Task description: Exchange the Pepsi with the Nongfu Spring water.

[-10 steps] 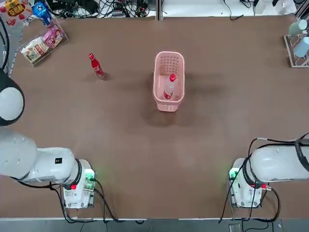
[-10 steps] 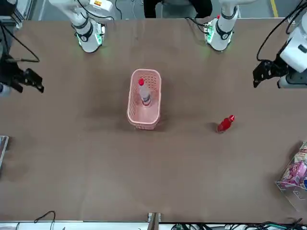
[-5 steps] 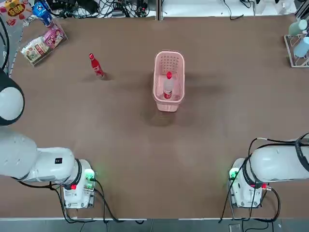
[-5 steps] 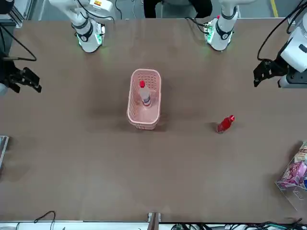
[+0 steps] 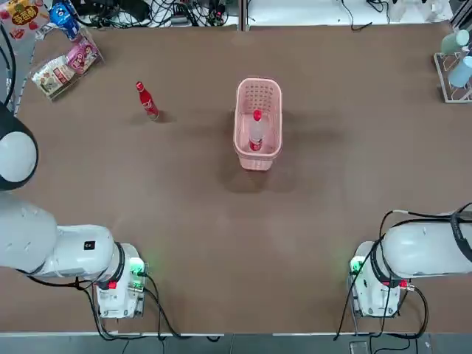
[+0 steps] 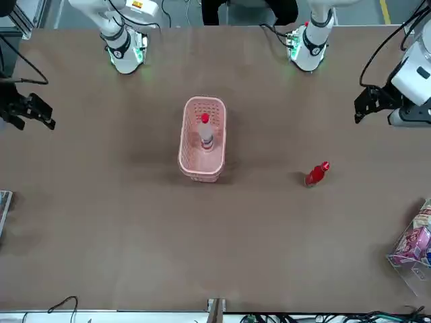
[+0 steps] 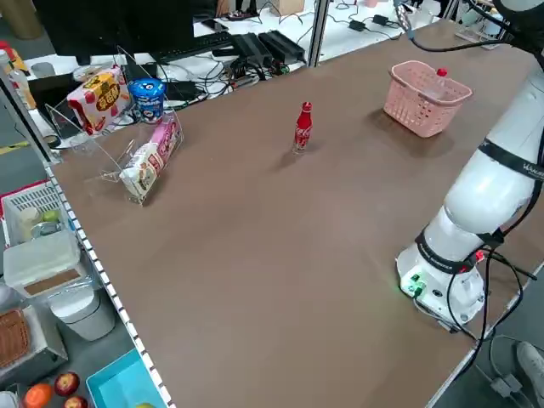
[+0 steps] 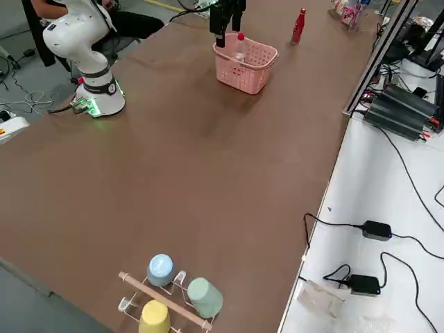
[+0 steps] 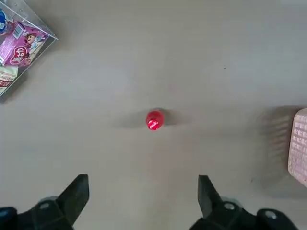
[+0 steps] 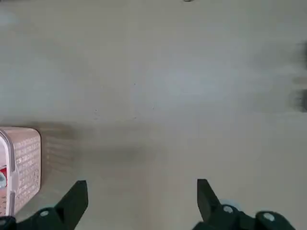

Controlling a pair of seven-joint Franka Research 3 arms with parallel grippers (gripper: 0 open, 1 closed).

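Standing upright on the brown desk (image 5: 221, 236), the Pepsi (image 5: 146, 99) sits alone at far left-centre in the top view, w/ snack packs in a clear holder (image 5: 63, 68) near the far-left corner. Mid-desk, to its right & well apart, a pink basket (image 5: 257, 157) holds the Nongfu Spring water (image 5: 256, 131), upright inside, red cap up. At the far-right edge there's a rack w/ cups (image 5: 456, 63). Left gripper (image 9: 143, 199) hangs high above the Pepsi, jaws wide, nothing between them; wrist view shows the bottle's red cap straight below. Right gripper (image 10: 142, 203) also hangs high over bare desk to the right of the basket, jaws wide & empty. Both arm bases sit at the near edge.
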